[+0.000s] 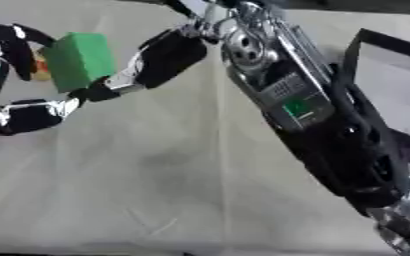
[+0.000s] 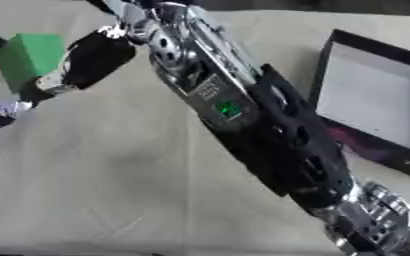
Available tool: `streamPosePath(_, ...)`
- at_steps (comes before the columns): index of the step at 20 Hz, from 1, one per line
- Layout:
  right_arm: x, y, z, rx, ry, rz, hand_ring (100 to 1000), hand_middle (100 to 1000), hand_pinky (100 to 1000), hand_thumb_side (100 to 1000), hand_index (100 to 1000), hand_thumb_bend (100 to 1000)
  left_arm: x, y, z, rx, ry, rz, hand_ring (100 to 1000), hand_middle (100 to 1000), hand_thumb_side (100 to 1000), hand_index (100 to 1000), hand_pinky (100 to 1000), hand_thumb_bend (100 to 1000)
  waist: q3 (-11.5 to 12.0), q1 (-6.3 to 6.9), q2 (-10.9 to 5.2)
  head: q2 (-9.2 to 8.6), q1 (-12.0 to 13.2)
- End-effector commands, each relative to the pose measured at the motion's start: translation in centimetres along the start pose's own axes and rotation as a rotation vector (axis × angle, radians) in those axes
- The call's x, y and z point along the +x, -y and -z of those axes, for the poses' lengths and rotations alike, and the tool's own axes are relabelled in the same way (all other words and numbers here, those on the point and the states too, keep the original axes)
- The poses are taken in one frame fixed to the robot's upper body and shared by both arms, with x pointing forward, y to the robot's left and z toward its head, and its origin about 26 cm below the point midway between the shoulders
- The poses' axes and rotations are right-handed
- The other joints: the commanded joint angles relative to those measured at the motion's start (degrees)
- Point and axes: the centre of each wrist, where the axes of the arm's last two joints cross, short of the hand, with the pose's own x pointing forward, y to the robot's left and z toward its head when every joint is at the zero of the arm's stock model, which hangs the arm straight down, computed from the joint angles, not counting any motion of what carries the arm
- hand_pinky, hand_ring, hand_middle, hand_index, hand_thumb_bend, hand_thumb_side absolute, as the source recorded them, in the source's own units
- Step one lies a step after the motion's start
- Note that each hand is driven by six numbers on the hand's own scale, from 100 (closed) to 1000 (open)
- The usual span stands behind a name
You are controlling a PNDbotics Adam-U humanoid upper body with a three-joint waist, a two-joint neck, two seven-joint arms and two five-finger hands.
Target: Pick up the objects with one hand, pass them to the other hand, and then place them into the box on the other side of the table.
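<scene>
A green block (image 1: pixel 79 60) hangs tilted above the table at the upper left. My right hand (image 1: pixel 166 54) reaches across from the lower right, and its fingers (image 1: pixel 112 85) pinch the block's lower right corner. At the left edge my left hand (image 1: pixel 20 116) is closed on the block. One curved finger (image 1: pixel 18 42) lies by the block's upper left side and another sits below it, touching its bottom corner. Something small and orange (image 1: pixel 40 70) shows behind the block's left side. The box (image 2: pixel 331 65), black-rimmed with a pale inside, stands at the right.
My right forearm (image 1: pixel 331 125) crosses the view diagonally from the lower right and covers much of the beige tablecloth (image 1: pixel 156 180). The table's near edge runs along the bottom.
</scene>
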Motion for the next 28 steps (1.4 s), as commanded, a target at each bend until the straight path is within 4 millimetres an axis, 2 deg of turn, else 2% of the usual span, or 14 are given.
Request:
streamPosePath(1, -0.2, 0.5, -0.1, 0.005, -0.001, -0.045, 800, 813, 844, 414, 884, 858, -0.1, -1.3, 0.2, 0.063, 0.004, -0.036, 307, 301, 100, 377, 478, 596, 0.1, 0.47, -0.89, 0.04, -0.1)
streamPosePath(6, -0.8, 0.0, 0.3, 0.013, -0.028, -0.058, 803, 816, 846, 382, 883, 841, 0.0, -1.1, 0.0, 0.081, 0.022, -0.109, 307, 301, 100, 377, 477, 598, 0.3, 0.41, -0.75, -0.15, -0.1)
streamPosePath(15, -1.0, -0.9, 1.3, 0.016, -0.048, -0.056, 792, 805, 842, 316, 867, 801, 0.5, -1.0, 0.0, 0.058, 0.086, -0.132, 307, 301, 100, 378, 477, 587, 0.6, 0.46, -0.37, -0.40, -0.5)
streamPosePath(18, -0.9, -1.2, 1.5, 0.014, -0.042, -0.036, 777, 785, 838, 276, 848, 809, 0.7, -0.7, 0.0, 0.041, 0.095, -0.136, 307, 301, 100, 377, 476, 587, 0.7, 0.47, -0.24, -0.53, -0.5)
streamPosePath(23, -0.8, -1.5, 1.6, 0.021, -0.033, -0.005, 771, 780, 836, 264, 841, 815, 0.7, -0.3, 0.0, 0.024, 0.097, -0.139, 306, 299, 100, 377, 474, 589, 0.7, 0.40, -0.10, -1.41, -1.3)
streamPosePath(28, -0.6, -1.7, 1.7, 0.018, -0.027, 0.015, 744, 731, 829, 207, 795, 770, 1.1, 0.0, 0.2, 0.019, 0.109, -0.147, 306, 300, 100, 378, 475, 582, 0.7, 0.42, 0.01, -1.85, -1.6)
